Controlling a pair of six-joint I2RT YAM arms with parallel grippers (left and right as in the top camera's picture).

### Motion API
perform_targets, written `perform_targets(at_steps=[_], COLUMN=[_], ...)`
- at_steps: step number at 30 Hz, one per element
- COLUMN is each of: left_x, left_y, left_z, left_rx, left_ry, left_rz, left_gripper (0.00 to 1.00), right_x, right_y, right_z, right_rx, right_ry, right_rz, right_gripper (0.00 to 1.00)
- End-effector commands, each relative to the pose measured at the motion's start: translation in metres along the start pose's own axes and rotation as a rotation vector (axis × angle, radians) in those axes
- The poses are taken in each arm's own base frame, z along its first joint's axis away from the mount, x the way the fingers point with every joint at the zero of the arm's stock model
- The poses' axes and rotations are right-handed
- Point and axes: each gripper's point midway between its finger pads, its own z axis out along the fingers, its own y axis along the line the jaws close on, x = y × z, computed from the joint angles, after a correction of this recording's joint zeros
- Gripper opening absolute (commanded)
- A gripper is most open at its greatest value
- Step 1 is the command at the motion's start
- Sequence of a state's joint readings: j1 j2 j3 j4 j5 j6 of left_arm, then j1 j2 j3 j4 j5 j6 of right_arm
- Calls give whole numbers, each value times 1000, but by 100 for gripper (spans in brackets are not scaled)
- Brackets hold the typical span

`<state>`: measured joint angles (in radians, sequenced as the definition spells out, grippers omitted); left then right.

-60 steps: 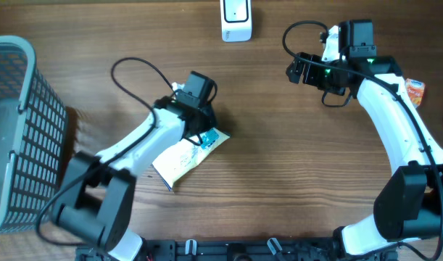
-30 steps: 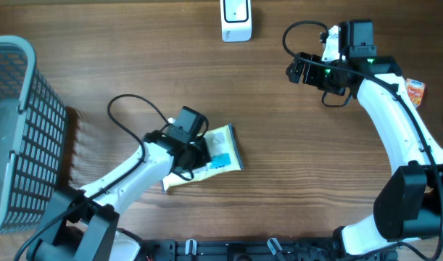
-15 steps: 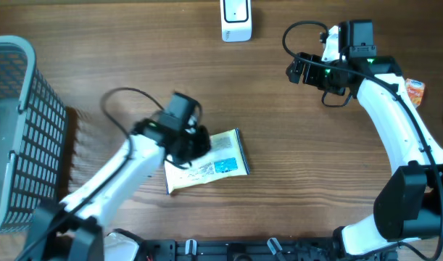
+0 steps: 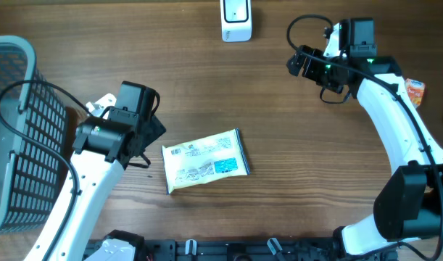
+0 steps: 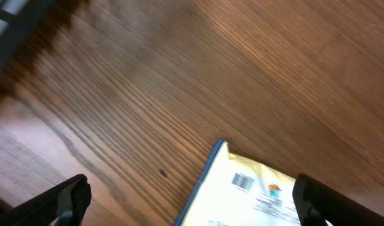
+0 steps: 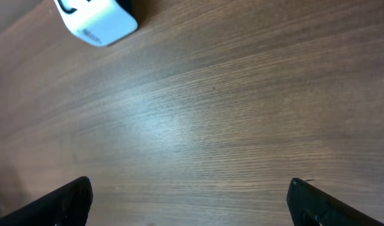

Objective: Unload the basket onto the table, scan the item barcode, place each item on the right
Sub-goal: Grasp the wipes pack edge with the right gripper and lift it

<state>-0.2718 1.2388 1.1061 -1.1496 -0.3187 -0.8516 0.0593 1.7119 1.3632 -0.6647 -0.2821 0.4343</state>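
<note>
Both jaws are standing open, empty. The packet (image 4: 205, 160) is lying flat beyond the left jaws; gripping it there is risking covering its barcode (image 4: 179, 151).

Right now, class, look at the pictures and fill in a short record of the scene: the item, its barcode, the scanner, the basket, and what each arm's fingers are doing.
item: packet, lying flat on the table, not gripped
barcode: barcode faces up, near one corner of the packet
scanner: white scanner at the far edge, well apart from the packet
basket: grey basket at the table's left side
left fingers: left fingers open, holding nothing, beside the packet
right fingers: right fingers open, empty, over bare wood near the scanner
other: small orange carton at the right edge
</note>
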Motion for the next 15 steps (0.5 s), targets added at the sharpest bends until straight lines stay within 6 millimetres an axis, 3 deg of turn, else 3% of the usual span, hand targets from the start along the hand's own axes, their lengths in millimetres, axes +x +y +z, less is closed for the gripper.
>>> perform_targets(at_steps=[1, 2, 5, 7, 8, 10, 12, 15], left_x=[4, 4, 4, 4, 4, 4, 4, 4], left_y=[-7, -7, -7, -7, -7, -7, -7, -7], left_z=[0, 0, 0, 0, 0, 0, 0, 0], left_rx=[34, 33, 33, 34, 33, 33, 33, 33], left_ry=[34, 34, 34, 34, 34, 34, 34, 34], left_rz=[-28, -28, -29, -28, -28, -28, -29, -29], left_gripper=[100, 100, 100, 100, 100, 100, 100, 100], right_x=[19, 38, 110, 187, 213, 262, 296, 314], right_y=[21, 32, 31, 20, 17, 35, 53, 68], right_z=[4, 5, 23, 37, 41, 49, 55, 62], right_rx=[-123, -167, -107, -3, 32, -64, -151, -183], right_ry=[104, 177, 379, 554, 608, 713, 764, 744], right_rz=[69, 12, -3, 171, 249, 311, 336, 308], right_gripper=[100, 99, 100, 100, 100, 100, 100, 100])
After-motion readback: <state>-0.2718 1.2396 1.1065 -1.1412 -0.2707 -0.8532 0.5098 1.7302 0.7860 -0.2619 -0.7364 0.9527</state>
